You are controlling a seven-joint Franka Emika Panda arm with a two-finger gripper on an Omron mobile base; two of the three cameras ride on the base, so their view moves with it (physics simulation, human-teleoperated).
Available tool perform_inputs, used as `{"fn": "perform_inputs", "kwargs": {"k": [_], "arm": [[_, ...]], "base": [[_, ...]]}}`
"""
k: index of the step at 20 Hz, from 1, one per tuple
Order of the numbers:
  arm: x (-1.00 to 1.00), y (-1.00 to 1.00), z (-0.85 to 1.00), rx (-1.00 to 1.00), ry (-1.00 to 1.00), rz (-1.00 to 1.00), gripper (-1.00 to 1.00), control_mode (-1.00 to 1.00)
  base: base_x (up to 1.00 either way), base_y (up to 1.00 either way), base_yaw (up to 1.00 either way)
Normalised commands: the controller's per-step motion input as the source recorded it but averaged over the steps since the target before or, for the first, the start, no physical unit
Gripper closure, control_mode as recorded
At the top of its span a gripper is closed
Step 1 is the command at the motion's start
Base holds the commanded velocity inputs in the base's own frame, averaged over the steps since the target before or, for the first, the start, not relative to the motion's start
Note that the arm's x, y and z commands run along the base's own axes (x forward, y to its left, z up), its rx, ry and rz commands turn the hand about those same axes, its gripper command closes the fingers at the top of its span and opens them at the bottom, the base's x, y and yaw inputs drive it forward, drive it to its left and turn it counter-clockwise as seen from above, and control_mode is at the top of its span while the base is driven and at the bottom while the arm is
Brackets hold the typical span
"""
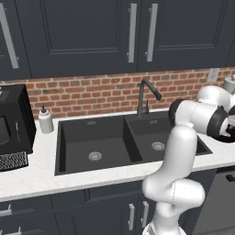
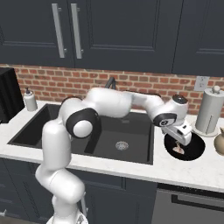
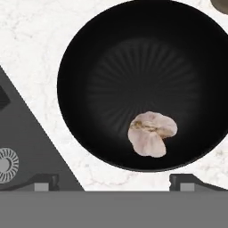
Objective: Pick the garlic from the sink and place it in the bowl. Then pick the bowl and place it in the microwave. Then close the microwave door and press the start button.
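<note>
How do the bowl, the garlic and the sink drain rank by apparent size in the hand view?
1. The bowl, by far the largest.
2. The garlic.
3. The sink drain, though cut off by the picture's edge, so its rank below the garlic is unsure.

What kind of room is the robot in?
It looks like a kitchen: there is a black double sink with a faucet, dark cabinets above a brick wall, and a black bowl holding garlic.

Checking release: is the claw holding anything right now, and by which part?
Nothing held. The claw is open above the bowl, and the garlic lies free inside it.
</note>
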Motion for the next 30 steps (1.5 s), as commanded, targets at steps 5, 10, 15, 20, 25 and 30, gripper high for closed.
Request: {"fn": "perform_inputs", "kwargs": {"k": [5,10,15,20,25,30], "arm": [[0.24,0.68,-0.02,-0.09,0.23,0.01,-1.0,-1.0],[0.26,0.2,-0.08,-0.08,0.18,0.05,-1.0,-1.0],[0.14,-0.14,0.0,0.0,0.07,0.15,-1.0,-1.0],[0.02,-0.42,0.0,0.0,0.0,0.21,-1.0,-1.0],[0.19,-0.22,-0.15,0.0,0.01,0.17,-1.0,-1.0],[0.48,0.0,-0.25,0.0,0.05,0.12,-1.0,-1.0]], "base": [[0.0,0.0,0.0],[0.0,0.0,0.0],[0.0,0.0,0.0],[0.0,0.0,0.0],[0.0,0.0,0.0],[0.0,0.0,0.0]]}}
